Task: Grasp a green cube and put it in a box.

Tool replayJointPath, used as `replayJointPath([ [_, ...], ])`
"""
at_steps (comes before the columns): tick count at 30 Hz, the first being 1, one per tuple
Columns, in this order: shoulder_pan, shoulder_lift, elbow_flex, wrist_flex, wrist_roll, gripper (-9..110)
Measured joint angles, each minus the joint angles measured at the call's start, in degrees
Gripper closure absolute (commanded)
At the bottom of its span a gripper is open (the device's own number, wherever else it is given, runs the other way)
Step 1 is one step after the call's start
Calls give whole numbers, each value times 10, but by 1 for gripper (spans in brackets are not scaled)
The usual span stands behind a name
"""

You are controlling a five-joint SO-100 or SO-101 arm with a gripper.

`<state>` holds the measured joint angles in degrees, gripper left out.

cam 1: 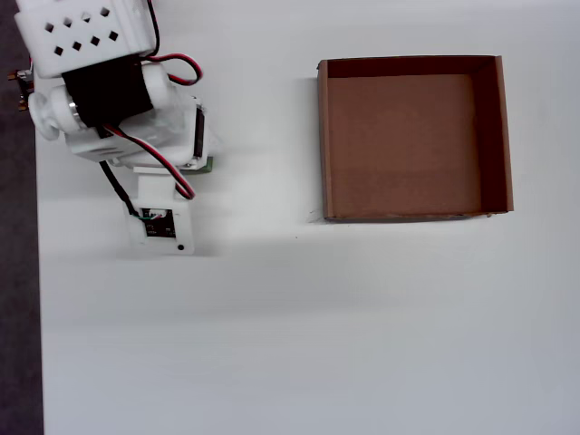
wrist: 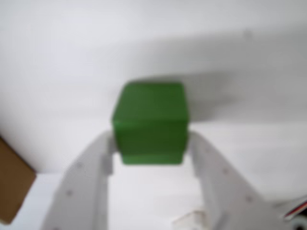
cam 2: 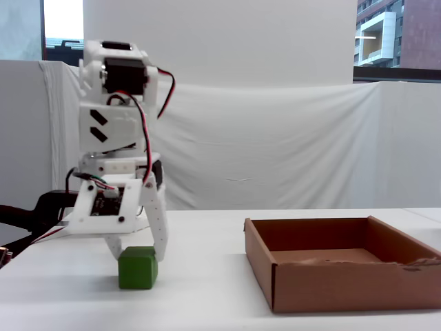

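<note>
The green cube (wrist: 151,122) rests on the white table, seen blurred and close in the wrist view. My gripper (wrist: 150,143) has its two white fingers pressed against the cube's left and right sides, shut on it. The fixed view shows the cube (cam 2: 138,267) on the tabletop under the arm, with the gripper (cam 2: 138,256) straddling its upper part. From overhead the arm covers nearly all of it, leaving a green sliver of the cube (cam 1: 209,164). The box (cam 1: 323,136), a shallow brown cardboard tray, stands off to the right with nothing in it. Its front wall (cam 2: 351,286) faces the fixed camera, and one corner of the box (wrist: 12,187) shows at the wrist view's left edge.
The table's left edge (cam 1: 18,317) borders a dark strip in the overhead view. A white cloth backdrop (cam 2: 275,152) hangs behind the table. Red and black wires (cam 1: 172,172) loop around the arm. Bare white tabletop (cam 1: 263,136) separates the arm from the box.
</note>
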<state>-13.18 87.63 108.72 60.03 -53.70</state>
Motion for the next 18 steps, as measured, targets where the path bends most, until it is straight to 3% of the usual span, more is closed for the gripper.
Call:
replayJointPath([
  [18,-10,4,2,28,0,88],
])
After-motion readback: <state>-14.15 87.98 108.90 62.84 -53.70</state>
